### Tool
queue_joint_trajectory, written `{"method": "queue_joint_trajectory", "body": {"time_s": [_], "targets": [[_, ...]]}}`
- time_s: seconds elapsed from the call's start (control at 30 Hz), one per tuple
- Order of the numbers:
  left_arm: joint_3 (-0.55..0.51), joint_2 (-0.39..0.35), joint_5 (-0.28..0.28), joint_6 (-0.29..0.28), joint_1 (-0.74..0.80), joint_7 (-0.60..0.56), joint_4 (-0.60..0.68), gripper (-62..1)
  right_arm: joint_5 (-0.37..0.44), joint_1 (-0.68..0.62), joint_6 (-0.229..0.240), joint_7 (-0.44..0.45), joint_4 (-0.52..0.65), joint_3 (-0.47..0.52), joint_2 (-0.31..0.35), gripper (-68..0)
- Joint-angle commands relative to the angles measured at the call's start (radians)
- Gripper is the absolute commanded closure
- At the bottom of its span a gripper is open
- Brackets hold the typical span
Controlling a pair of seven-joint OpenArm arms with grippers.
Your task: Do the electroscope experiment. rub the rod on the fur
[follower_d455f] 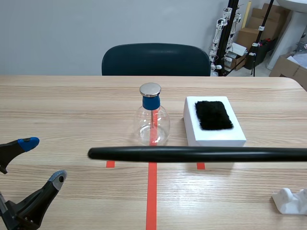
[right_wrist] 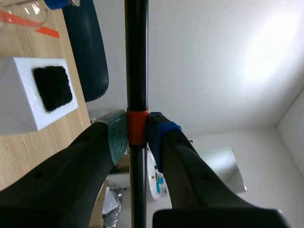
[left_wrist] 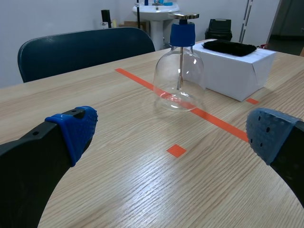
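One glass flask [follower_d455f: 151,125], a thin stem [left_wrist: 180,71] inside, stands beside the white box [follower_d455f: 216,139] topped with fur [follower_d455f: 213,115], while the right jaws clamp the black rod [follower_d455f: 192,154] level before both and the left jaws gape.

Ahead of the left gripper [left_wrist: 173,142] stands the flask [left_wrist: 179,80], the box [left_wrist: 237,71] just beside it, the fur [left_wrist: 229,46] on top of the box. The rod [right_wrist: 137,57] sits between the right gripper's [right_wrist: 137,135] fingers [right_wrist: 116,135].
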Motion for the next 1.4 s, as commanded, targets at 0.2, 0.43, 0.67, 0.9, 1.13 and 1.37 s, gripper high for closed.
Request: {"method": "queue_joint_trajectory", "body": {"time_s": [0.2, 0.43, 0.67, 0.9, 1.13, 1.37], "targets": [[-0.004, -0.011, -0.008, 0.000, 0.002, -0.017, 0.003, -62.3, 0.044, 0.095, 0.019, -0.152, 0.022, 0.020, 0.076, 0.0], [-0.004, -0.011, -0.008, 0.000, 0.002, -0.017, 0.003, -62.3, 0.061, 0.181, 0.037, -0.309, 0.006, 0.023, 0.140, 0.0], [-0.004, -0.011, -0.008, 0.000, 0.002, -0.017, 0.003, -62.3, 0.134, 0.286, 0.045, -0.416, -0.042, 0.042, 0.201, 0.0], [-0.004, -0.011, -0.008, 0.000, 0.002, -0.017, 0.003, -62.3, 0.187, 0.365, 0.058, -0.453, -0.127, 0.087, 0.253, 0.0], [-0.004, -0.011, -0.008, 0.000, 0.002, -0.017, 0.003, -62.3, 0.167, 0.499, 0.148, -0.459, -0.252, 0.103, 0.276, 0.0], [-0.004, -0.011, -0.008, 0.000, 0.002, -0.017, 0.003, -62.3, 0.039, 0.712, 0.313, -0.514, -0.355, 0.103, 0.321, 0.0]]}}
